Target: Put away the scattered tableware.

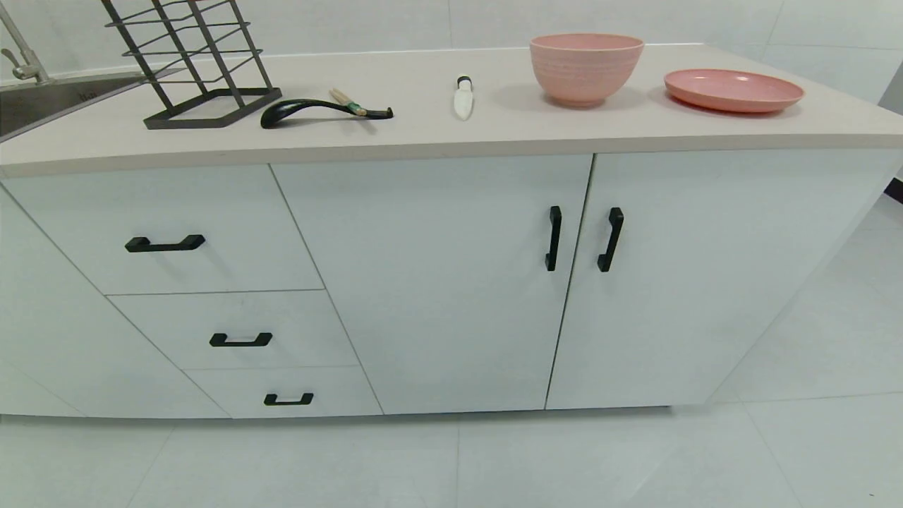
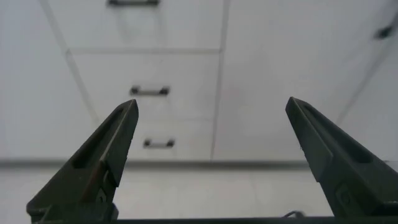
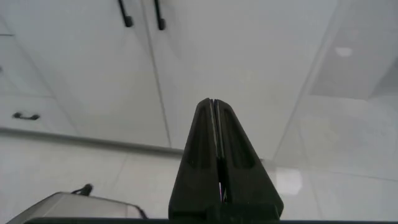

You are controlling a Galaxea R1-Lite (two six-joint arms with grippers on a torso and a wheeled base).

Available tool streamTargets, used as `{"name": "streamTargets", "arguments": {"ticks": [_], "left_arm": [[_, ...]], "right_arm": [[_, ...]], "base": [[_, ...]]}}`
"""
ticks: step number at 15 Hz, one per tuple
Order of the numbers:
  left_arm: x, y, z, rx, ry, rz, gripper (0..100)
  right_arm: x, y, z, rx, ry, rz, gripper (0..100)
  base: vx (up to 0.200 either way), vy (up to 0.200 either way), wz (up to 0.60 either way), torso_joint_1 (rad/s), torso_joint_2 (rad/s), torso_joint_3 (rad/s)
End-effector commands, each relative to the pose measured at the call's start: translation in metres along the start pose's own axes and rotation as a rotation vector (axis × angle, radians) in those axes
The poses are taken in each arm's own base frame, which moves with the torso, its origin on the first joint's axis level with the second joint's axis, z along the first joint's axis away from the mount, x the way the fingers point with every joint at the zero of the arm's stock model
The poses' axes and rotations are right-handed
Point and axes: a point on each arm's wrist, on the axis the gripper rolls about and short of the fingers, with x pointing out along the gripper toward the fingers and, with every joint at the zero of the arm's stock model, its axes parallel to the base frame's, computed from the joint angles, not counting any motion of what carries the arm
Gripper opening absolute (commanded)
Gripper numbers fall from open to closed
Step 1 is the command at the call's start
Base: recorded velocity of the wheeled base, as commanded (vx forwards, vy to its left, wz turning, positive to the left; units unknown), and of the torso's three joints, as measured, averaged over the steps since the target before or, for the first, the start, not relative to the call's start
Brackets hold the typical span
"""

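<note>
**Q:** What is nearest?

**A:** The two grippers. In the left wrist view, the left gripper has its dark fingers spread wide apart. It holds nothing and faces the white drawers. In the right wrist view, the right gripper has its fingers pressed together with nothing between them. It faces the cabinet doors and the floor.

**Q:** Where is the tableware?

**A:** On the countertop, which the head view shows above the cabinet. A black ladle lies with chopsticks crossing its handle. A white knife lies apart, to their right. Farther right sits a pink bowl, with a pink plate beside it. At the back left are a black wire rack and a sink.
</note>
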Motion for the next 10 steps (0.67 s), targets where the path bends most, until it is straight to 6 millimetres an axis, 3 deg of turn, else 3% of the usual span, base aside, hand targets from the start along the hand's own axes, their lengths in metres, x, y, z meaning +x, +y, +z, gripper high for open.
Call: {"name": "streamTargets", "arguments": {"ticks": [1, 2, 6, 10], "left_arm": [[-0.003, -0.002, 0.021, 0.003, -0.052, -0.061, 100], [-0.003, -0.003, 0.024, 0.003, -0.050, -0.068, 100], [0.017, -0.006, 0.044, -0.010, 0.064, -0.267, 100], [0.047, -0.008, 0.066, -0.015, 0.077, -0.331, 100]], "right_arm": [[0.029, -0.004, 0.031, 0.034, 0.143, 0.138, 0], [0.034, -0.004, 0.032, 0.036, 0.149, 0.149, 0], [0.089, -0.006, 0.041, 0.027, 0.124, 0.251, 0], [0.123, -0.006, 0.026, -0.026, 0.133, 0.330, 0]], "base": [[0.000, 0.000, 0.00, 0.000, 0.00, 0.000], [0.000, 0.000, 0.00, 0.000, 0.00, 0.000], [0.000, 0.000, 0.00, 0.000, 0.00, 0.000], [0.000, 0.000, 0.00, 0.000, 0.00, 0.000]]}}
